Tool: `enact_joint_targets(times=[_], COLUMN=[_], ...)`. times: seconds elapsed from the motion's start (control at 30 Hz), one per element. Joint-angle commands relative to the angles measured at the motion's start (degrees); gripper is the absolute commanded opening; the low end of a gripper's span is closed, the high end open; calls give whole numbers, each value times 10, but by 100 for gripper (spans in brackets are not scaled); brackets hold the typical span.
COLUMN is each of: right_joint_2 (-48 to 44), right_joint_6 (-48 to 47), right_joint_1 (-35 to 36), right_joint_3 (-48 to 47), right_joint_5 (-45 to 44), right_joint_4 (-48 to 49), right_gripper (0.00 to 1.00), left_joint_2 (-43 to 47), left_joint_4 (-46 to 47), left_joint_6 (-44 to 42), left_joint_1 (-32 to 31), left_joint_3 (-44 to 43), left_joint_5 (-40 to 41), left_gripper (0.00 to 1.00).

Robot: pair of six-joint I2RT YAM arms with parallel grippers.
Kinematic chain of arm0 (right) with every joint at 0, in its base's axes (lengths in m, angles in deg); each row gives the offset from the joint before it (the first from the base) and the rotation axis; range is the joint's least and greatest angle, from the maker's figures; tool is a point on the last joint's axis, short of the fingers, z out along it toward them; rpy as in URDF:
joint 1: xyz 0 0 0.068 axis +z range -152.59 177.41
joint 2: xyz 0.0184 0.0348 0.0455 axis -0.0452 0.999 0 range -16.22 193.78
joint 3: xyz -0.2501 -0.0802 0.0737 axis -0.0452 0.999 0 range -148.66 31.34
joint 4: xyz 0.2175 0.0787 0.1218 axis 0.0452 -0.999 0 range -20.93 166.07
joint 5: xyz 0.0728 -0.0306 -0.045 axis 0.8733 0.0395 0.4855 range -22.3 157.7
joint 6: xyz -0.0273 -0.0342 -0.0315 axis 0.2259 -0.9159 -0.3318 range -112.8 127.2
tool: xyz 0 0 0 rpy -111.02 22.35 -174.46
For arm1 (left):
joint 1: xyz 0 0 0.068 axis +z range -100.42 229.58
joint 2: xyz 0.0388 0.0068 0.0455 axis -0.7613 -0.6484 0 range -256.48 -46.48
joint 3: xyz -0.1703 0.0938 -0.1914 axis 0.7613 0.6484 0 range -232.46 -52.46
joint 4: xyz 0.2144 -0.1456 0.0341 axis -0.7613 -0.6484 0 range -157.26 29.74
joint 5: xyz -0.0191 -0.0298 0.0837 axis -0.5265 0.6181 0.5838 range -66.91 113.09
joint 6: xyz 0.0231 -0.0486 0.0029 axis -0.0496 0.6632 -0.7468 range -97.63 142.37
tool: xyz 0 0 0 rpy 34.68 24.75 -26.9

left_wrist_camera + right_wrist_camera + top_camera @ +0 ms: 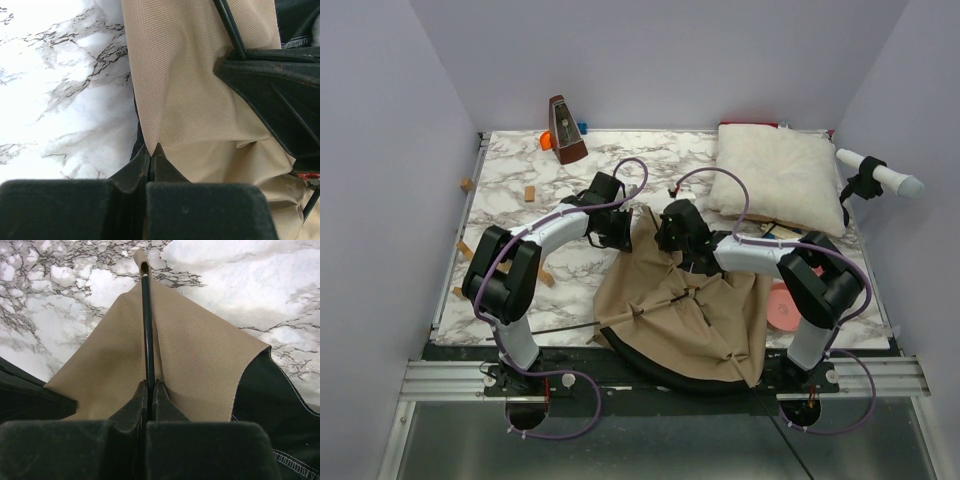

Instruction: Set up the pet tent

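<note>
Tan pet tent (682, 312) lies collapsed at the near-centre edge of the marble table (520, 215), with black lining showing along its near rim. Left pincer (151, 152) pressed together on a fold of the tan fabric at the tent's far side. Right pincer (150, 387) just beside it, pinching a black pole (146, 325) against the fabric. White pillow (770, 172) far right; metronome (566, 130) far left.

One table (520, 165), one pet tent (670, 310), one white pillow (770, 175), one metronome (565, 130) and one white roll (882, 174).
</note>
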Motion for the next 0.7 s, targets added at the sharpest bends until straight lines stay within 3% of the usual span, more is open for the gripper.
enact_joint_targets(times=[0.0,0.67], right_joint_2=[22,59], right_joint_6=[14,-8], right_joint_1=[5,0], right_joint_3=[-12,-56], right_joint_5=[-15,62], right_joint_4=[-38,-76], right_gripper=[1,1], left_joint_2=[-8,-21], left_joint_4=[-7,-17], left_joint_6=[2,-3], left_joint_1=[-4,-5], left_joint_3=[-14,-21], left_joint_5=[11,13], left_gripper=[0,0])
